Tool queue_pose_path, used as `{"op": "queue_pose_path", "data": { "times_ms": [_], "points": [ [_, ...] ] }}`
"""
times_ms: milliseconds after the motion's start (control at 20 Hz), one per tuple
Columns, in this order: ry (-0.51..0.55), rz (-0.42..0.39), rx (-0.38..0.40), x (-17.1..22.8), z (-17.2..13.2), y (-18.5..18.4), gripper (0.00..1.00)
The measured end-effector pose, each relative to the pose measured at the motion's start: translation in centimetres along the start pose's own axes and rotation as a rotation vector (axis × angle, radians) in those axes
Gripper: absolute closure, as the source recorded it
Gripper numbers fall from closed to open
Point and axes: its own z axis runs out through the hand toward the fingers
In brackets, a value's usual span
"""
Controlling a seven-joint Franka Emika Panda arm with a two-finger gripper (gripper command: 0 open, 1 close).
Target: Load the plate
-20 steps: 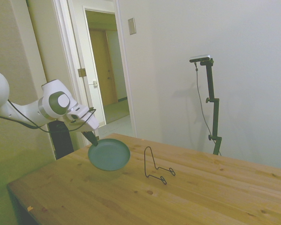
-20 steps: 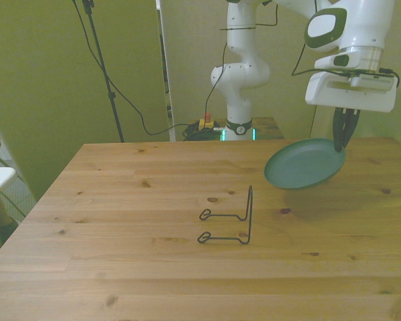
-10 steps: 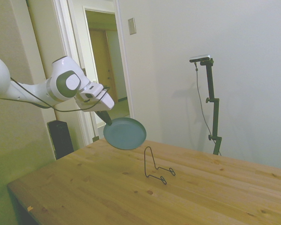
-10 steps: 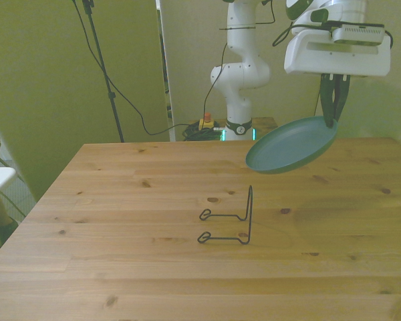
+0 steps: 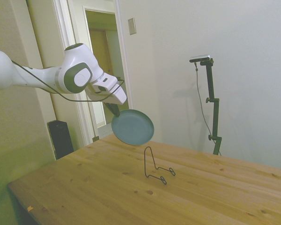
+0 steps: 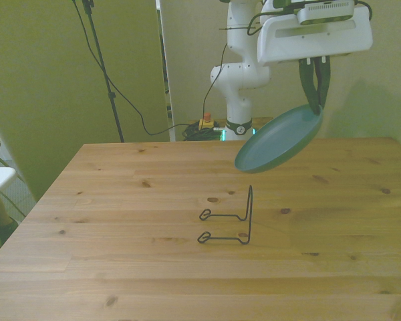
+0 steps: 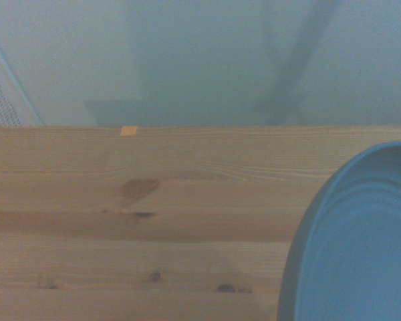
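Observation:
The dark green plate hangs tilted in the air, well above the table, held by its upper rim. My gripper is shut on that rim. The plate sits above and slightly behind the thin black wire stand, which rests on the table. In the wrist view the plate's rim and inner face fill one corner, with the table beneath.
The wooden table stretches wide around the wire stand. An open doorway lies behind the arm in the side view. Cables and a thin pole stand behind the table on the front view's left.
My gripper has risen with the plate and carried it toward the wire stand. The plate now tilts more steeply than a second ago.

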Motion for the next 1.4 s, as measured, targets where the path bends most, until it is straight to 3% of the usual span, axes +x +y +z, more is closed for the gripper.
{"op": "queue_pose_path", "data": {
  "times_ms": [250, 500, 750, 900, 1150, 1400],
  "points": [
    [-0.003, 0.031, 0.03, 1.7, -1.2, 1.4, 1.0],
    [-0.015, 0.097, 0.104, 7.0, -3.0, 6.6, 1.0],
    [-0.089, 0.137, 0.214, 8.6, -1.5, 10.3, 1.0],
    [-0.106, 0.154, 0.234, 9.0, -0.1, 11.9, 1.0],
    [-0.128, 0.181, 0.307, 9.3, 0.0, 12.5, 1.0],
    [-0.161, 0.252, 0.422, 12.5, -0.6, 17.2, 1.0]
  ]
}}
